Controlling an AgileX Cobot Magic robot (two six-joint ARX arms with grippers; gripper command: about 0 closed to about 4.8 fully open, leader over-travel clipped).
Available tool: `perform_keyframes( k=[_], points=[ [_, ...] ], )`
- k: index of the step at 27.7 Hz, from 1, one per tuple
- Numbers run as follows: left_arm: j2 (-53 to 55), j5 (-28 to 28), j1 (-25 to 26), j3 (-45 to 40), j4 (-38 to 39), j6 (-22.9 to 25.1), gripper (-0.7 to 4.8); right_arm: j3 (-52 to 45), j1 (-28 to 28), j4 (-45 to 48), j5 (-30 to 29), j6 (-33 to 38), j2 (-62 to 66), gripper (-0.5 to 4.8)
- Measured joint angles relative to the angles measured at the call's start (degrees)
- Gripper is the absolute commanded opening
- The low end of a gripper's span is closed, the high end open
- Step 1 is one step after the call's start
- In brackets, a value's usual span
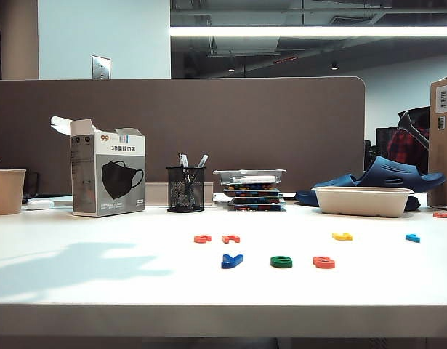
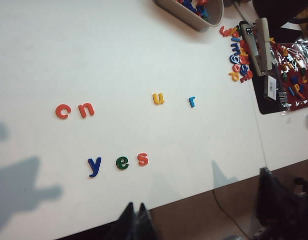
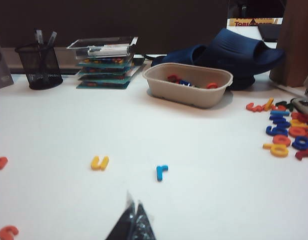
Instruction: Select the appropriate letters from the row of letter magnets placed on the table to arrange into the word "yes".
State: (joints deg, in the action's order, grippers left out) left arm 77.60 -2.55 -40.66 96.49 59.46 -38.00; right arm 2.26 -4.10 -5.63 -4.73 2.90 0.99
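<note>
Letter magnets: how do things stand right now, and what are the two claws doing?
Left gripper shut, off the table edge. Right gripper shut, empty, above the table. Blue y, green e, red s spell "yes". Nothing blocking.

On the plain white table (image 1: 99, 276), near its front edge, lie a dark blue "y" (image 2: 94, 166), a green "e" (image 2: 122, 162) and a red "s" (image 2: 142, 159). Farther back sit two orange-red letters (image 2: 73, 110), a yellow one (image 2: 158, 98) and a light-blue one (image 2: 192, 101).

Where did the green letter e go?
The green e lies on the table near its front edge in the exterior view, between the blue y and red s.
</note>
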Motion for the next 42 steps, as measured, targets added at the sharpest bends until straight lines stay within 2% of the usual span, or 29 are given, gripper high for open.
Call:
perform_keyframes(
  k=[7,10,18,20,21,23,24,27,32,42],
  points=[
    [0.00,0.04,0.00,0.00,-2.16,0.02,-0.05,-1.40,0.00,0.55,0.00,-2.14,0.00,-0.01],
    [0.00,0.09,0.00,0.00,-4.72,1.57,-0.05,-1.70,0.00,0.68,0.00,-3.04,0.00,-0.01],
    [0.00,0.15,0.07,-0.02,-12.33,8.98,-0.05,-1.79,0.00,0.24,0.63,-3.28,0.00,-0.01],
    [0.00,0.52,0.15,-0.02,-14.36,12.04,-0.05,-1.79,0.00,0.22,0.63,-3.28,0.00,-0.01],
    [0.00,2.01,0.22,-0.02,-16.63,15.76,-0.05,-1.79,0.00,0.22,0.63,-3.28,0.00,-0.01],
    [0.00,3.23,0.96,0.02,-18.82,19.32,-0.05,-1.79,0.00,0.22,0.66,-3.28,0.00,-0.01],
    [0.02,3.50,3.10,0.24,-19.82,22.01,-0.05,-1.79,0.00,0.20,0.66,-3.28,0.00,-0.01],
    [-0.02,3.82,10.03,0.37,-20.24,24.30,-0.05,-1.79,0.00,0.20,0.66,-3.28,0.00,-0.01],
    [-0.42,1.66,17.46,1.64,-19.82,28.74,-0.05,-1.79,0.00,-0.66,0.79,-3.28,0.00,-0.01],
    [-2.38,1.03,30.91,3.54,-19.21,37.94,-0.05,-1.79,0.07,-0.90,1.05,-3.28,0.00,-0.01]
  ],
)
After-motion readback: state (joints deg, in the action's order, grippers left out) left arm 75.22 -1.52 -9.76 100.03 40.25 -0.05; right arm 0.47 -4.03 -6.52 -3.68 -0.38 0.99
